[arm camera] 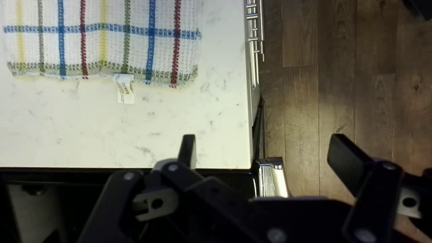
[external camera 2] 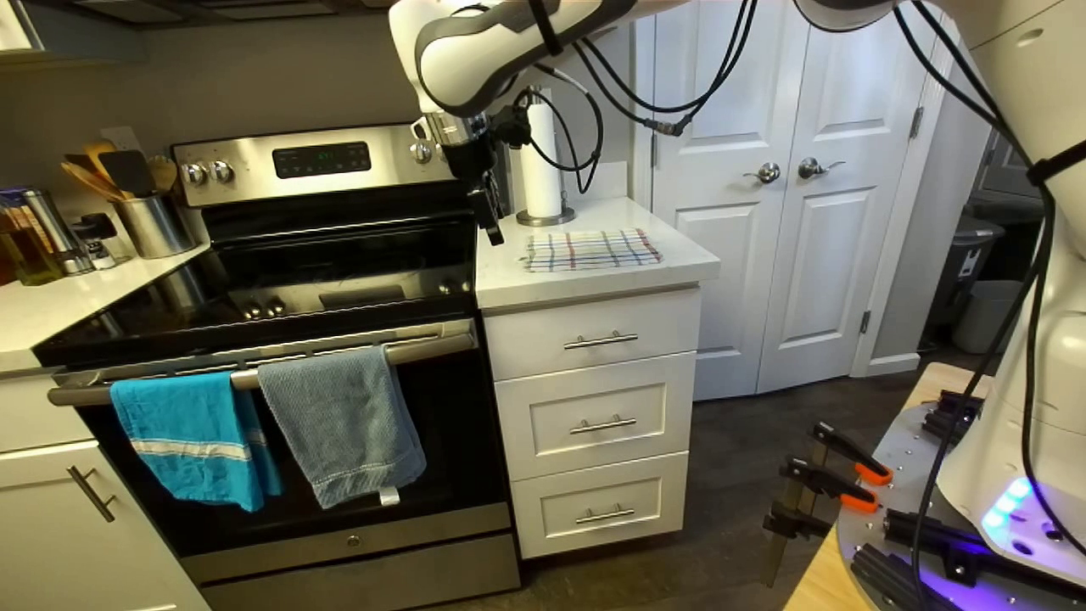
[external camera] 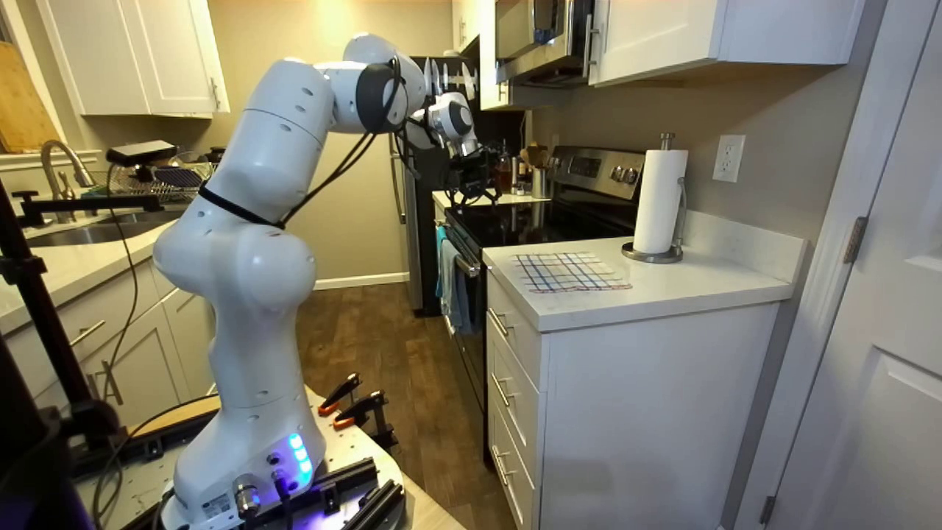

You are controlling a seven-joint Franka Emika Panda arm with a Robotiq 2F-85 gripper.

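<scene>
My gripper [arm camera: 263, 150] is open and holds nothing. In the wrist view its black fingers are spread wide, one over the white counter and one over the wooden floor. It hangs high near the front corner where the stove meets the counter, and shows in both exterior views [external camera: 475, 197] [external camera 2: 492, 227]. A white checked cloth [arm camera: 101, 44] with blue, red, yellow and green stripes lies flat on the counter [arm camera: 101, 131], apart from the fingers. It also shows in both exterior views [external camera: 572, 272] [external camera 2: 592, 250]. The oven handle [arm camera: 278, 179] shows below, between the fingers.
A paper towel roll [external camera: 660, 202] stands on a holder behind the cloth. The black-top stove [external camera 2: 339, 255] is beside the counter. A blue towel [external camera 2: 182, 441] and a grey towel [external camera 2: 344, 424] hang on the oven handle. A utensil crock [external camera 2: 153, 225] stands beyond the stove. White drawers [external camera 2: 594, 424] are under the counter.
</scene>
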